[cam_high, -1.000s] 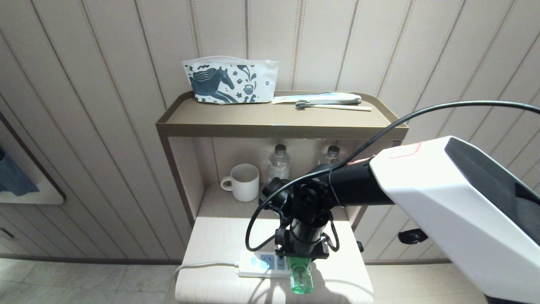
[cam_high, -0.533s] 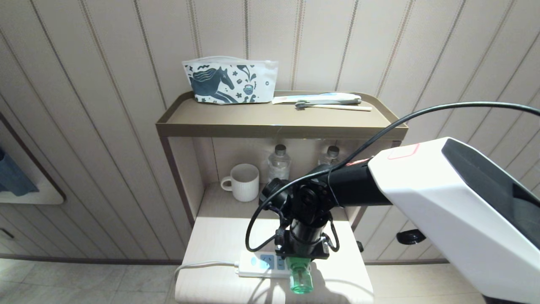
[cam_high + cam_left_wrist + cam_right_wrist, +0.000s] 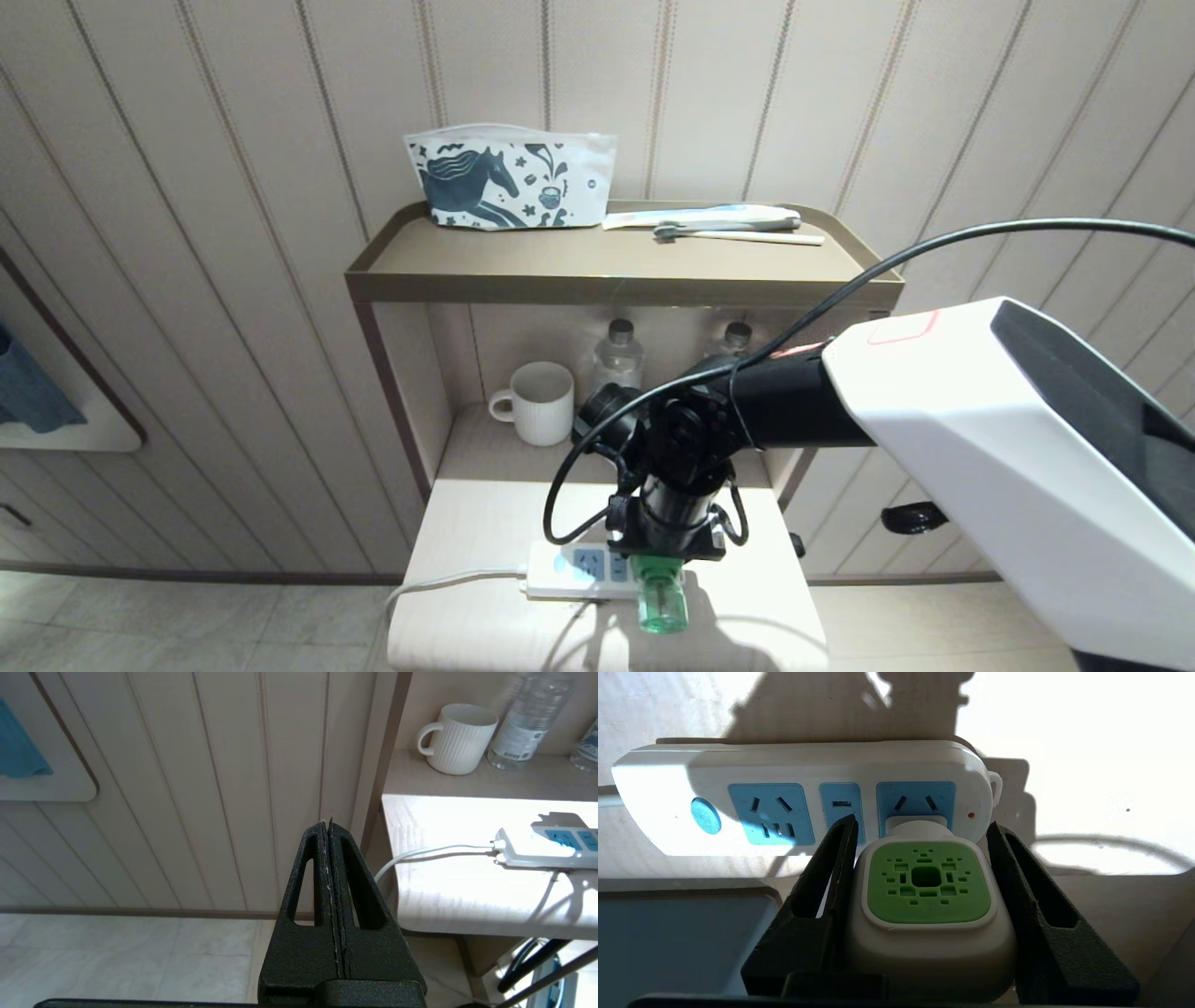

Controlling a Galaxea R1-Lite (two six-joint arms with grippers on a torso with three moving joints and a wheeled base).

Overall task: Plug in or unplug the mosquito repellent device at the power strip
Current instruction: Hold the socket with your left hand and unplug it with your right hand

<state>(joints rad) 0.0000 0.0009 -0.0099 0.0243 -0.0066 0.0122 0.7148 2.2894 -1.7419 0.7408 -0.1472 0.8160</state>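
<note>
Right gripper (image 3: 920,914) fingers (image 3: 822,896) clamp repellent device (image 3: 929,914) by both sides; device sits at end socket of power strip (image 3: 798,793), near shelf (image 3: 467,523) front edge. Left gripper (image 3: 331,858) fingers pressed together, off shelf's left side.

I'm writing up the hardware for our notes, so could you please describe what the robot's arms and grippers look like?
The right arm has a glossy white shell with a dark panel and a thin red outlined marking, then a black tubular forearm and wrist. A black cable loops along it. The right gripper and the left gripper have matte black, wedge-shaped fingers with long triangular cut-outs.
</note>
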